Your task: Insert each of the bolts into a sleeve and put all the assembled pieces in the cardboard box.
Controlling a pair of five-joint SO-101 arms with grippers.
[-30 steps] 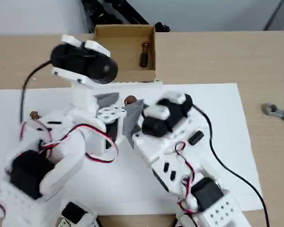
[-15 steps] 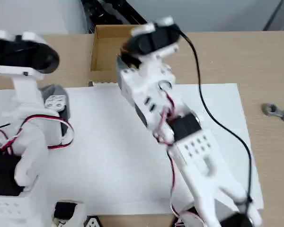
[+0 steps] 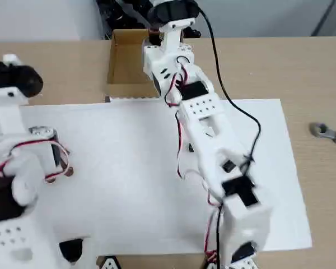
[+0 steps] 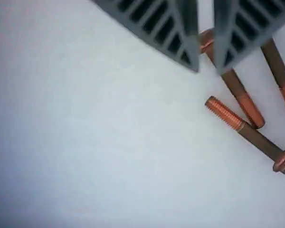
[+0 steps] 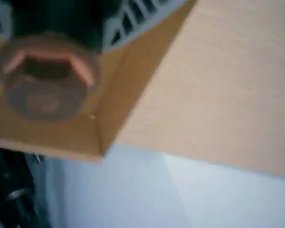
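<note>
My right gripper (image 3: 158, 38) hangs over the open cardboard box (image 3: 123, 67) at the back of the table. It is shut on an assembled piece, a copper bolt (image 5: 45, 83) with a hex head in a black sleeve (image 5: 57, 21), next to the box's wall (image 5: 128, 90). My left gripper (image 4: 206, 59) hovers low over the left side of the white sheet with its grey fingers (image 4: 166, 28) almost together and nothing between them. Three loose copper bolts lie there: one (image 4: 249, 137) apart, one (image 4: 237, 90) under the fingertips, one (image 4: 280, 78) at the edge. A bolt head (image 3: 68, 171) lies beside the left gripper (image 3: 55, 161).
The white paper sheet (image 3: 123, 168) covers most of the wooden table (image 3: 302, 67). A metal wrench (image 3: 328, 132) lies at the far right, off the sheet. Dark equipment (image 3: 123, 14) stands behind the box.
The two grippers parted from the middle of the sheet. The right arm stretched back to the box with the assembled piece, and the left arm drew back to the left, over the loose bolts.
</note>
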